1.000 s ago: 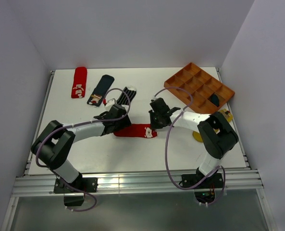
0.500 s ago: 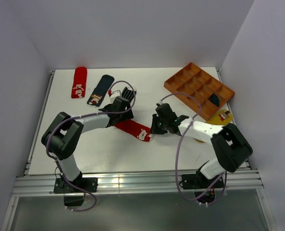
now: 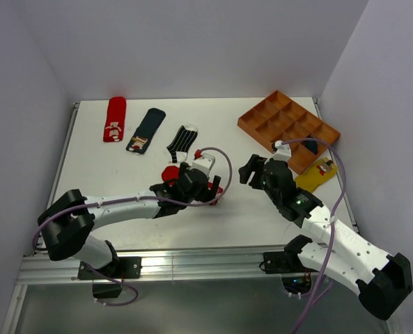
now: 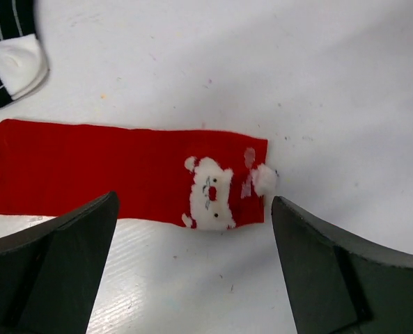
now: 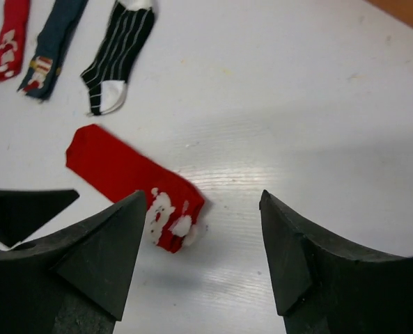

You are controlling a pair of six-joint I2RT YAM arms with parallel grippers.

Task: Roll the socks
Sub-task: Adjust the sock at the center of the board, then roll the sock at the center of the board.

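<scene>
Red sock (image 4: 122,174) with a white figure lies flat on the white table (image 4: 345,83) — directly below the left gripper (image 4: 193,209), jaws spread wide, empty. Right gripper (image 5: 203,205) hangs nearby — jaws apart, holding nothing.

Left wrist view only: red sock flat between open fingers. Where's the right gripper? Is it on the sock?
Observer: No. The right gripper is open, above the table by the bear end of the red sock, not touching it.
Operator: Anything in a tray yet?
Observer: One dark sock sits in a compartment of the orange tray at the far right.
Operator: Other socks near it?
Observer: A yellow sock lies on the table beside the tray's near edge.
</scene>
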